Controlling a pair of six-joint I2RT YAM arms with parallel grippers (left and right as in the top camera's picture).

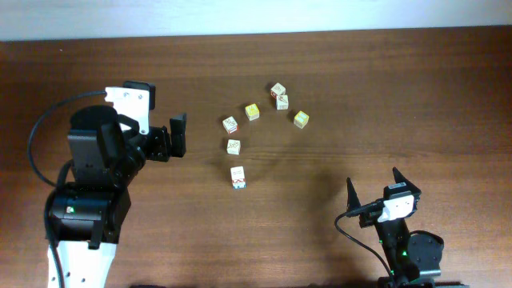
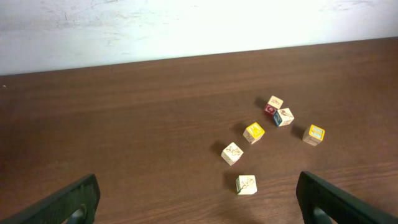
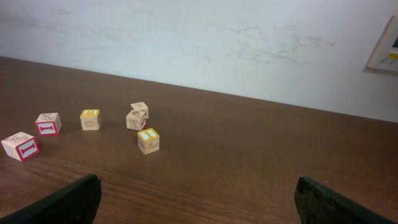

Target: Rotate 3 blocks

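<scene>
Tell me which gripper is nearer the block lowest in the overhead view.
Left. The left gripper is up-left of that block; the right gripper is much farther to its right.

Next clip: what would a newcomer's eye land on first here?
Eight small picture blocks lie scattered loosely at the middle of the dark wooden table, two of them stacked. The left gripper stands open just left of the cluster, pointing toward it. The right gripper is open too, at the near right, well apart from any block.
</scene>
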